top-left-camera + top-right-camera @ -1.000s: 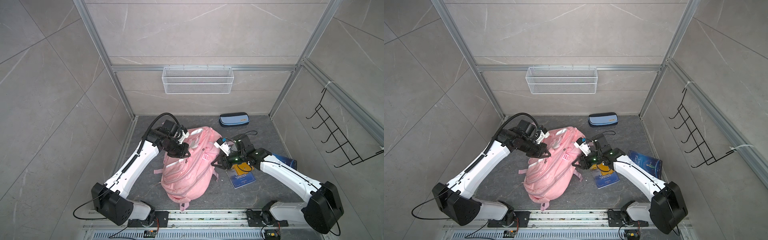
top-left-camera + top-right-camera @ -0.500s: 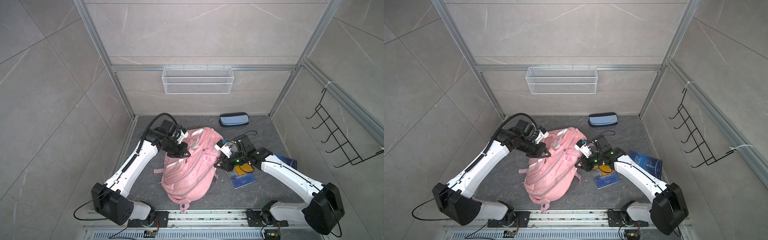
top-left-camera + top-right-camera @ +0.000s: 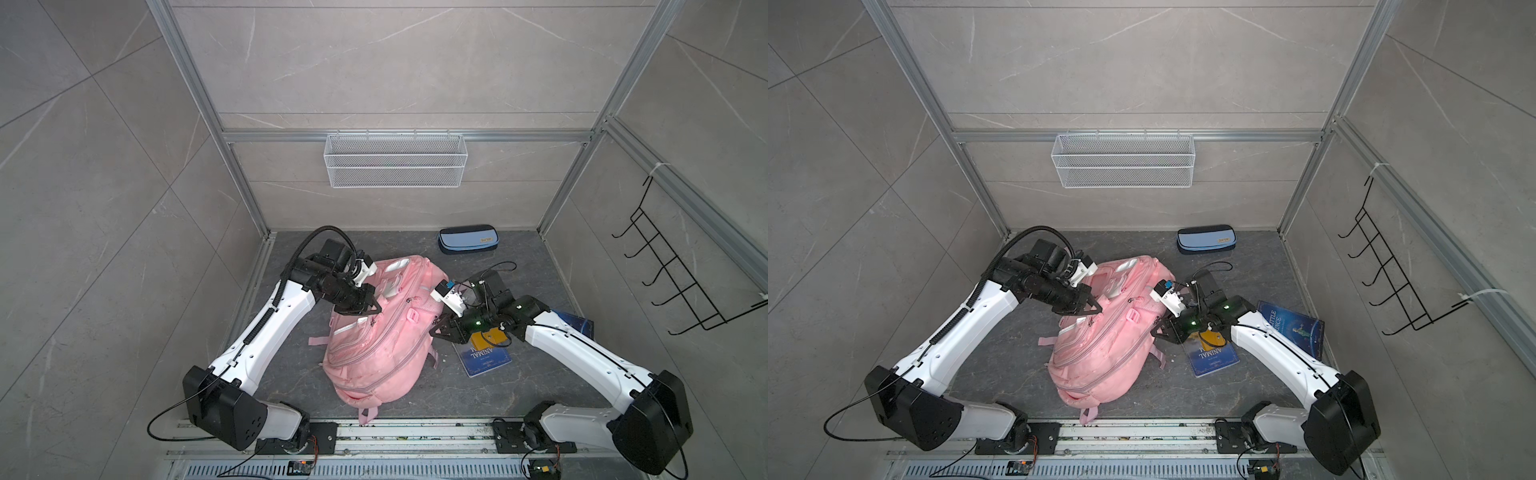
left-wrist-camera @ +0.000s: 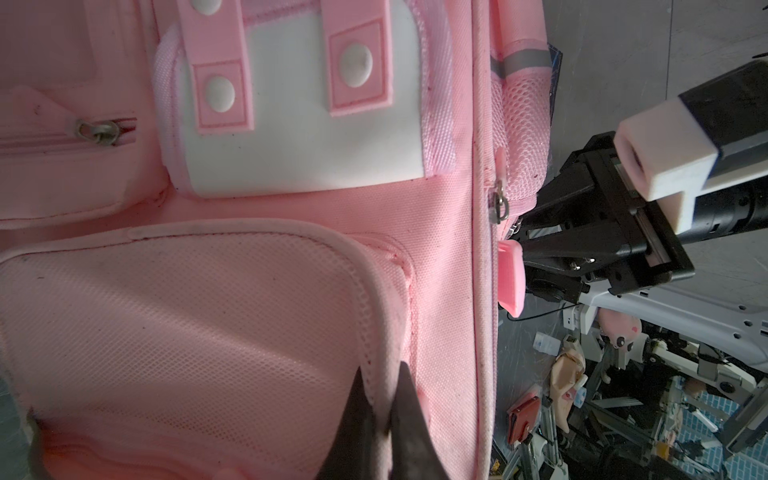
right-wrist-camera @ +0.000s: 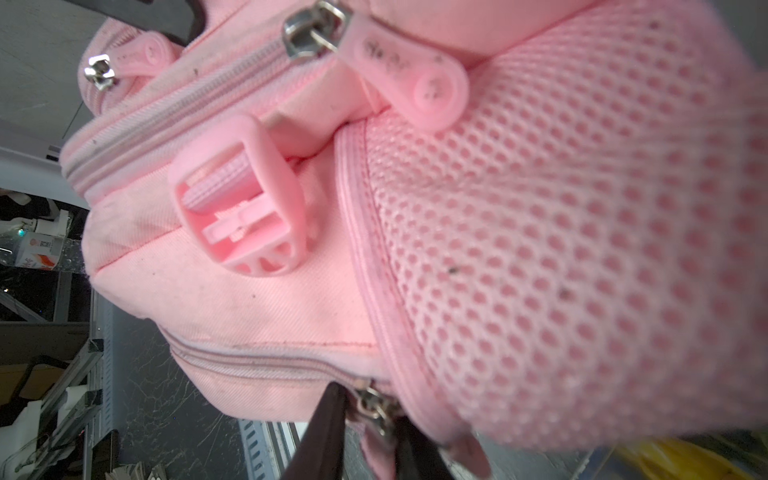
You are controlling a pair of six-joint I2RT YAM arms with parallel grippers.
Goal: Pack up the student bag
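Student bag lies front face up on the dark worktop, mid-scene between your two arms. Every zip you can see on it runs shut, so you get no sight of what it holds.

Left gripper: pinched tight on the piped rim of the bag's mesh front pocket, below the white patch.

Right gripper: at the bag's side, jaws part open around a metal zip slider, not yet closed on it. The mesh side pocket fills your right wrist view and blurs towards the lens.

Pencil case: blue, near the back wall, well apart from the bag. You cannot tell its contents.

Wire basket: hung on the back wall.

Two books lie beside the bag. The "ANIMAL" book is partly covered by your right arm. The second blue book shows in a top view, its title cut off by the arm.

A yellow patch at the frame edge is too blurred to name.
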